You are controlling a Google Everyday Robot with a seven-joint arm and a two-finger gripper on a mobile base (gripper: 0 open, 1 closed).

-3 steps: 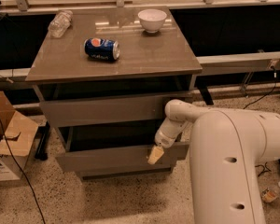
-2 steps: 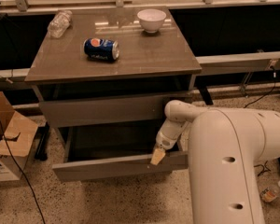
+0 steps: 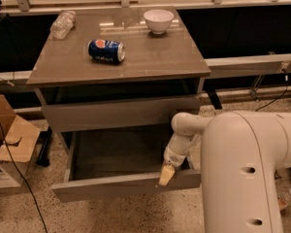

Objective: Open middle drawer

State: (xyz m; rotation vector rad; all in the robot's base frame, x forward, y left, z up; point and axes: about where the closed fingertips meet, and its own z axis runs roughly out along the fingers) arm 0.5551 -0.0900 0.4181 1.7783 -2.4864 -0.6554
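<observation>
Far up and left of the gripper [image 3: 166, 174], a plastic bottle [image 3: 63, 24] lies on the worktop [image 3: 150, 57]. Then comes a blue soda can [image 3: 105, 51] on its side, with a white bowl [image 3: 158, 21] at the back. The middle drawer [image 3: 111, 187] sits pulled way out. The gripper is right at the top edge of its front panel, toward the right end. Honestly can't tell if it's clamped or loose.

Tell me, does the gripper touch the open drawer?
Touching. The camera view shows the gripper resting on the top edge of the open drawer, at its front panel, with no gap.
</observation>
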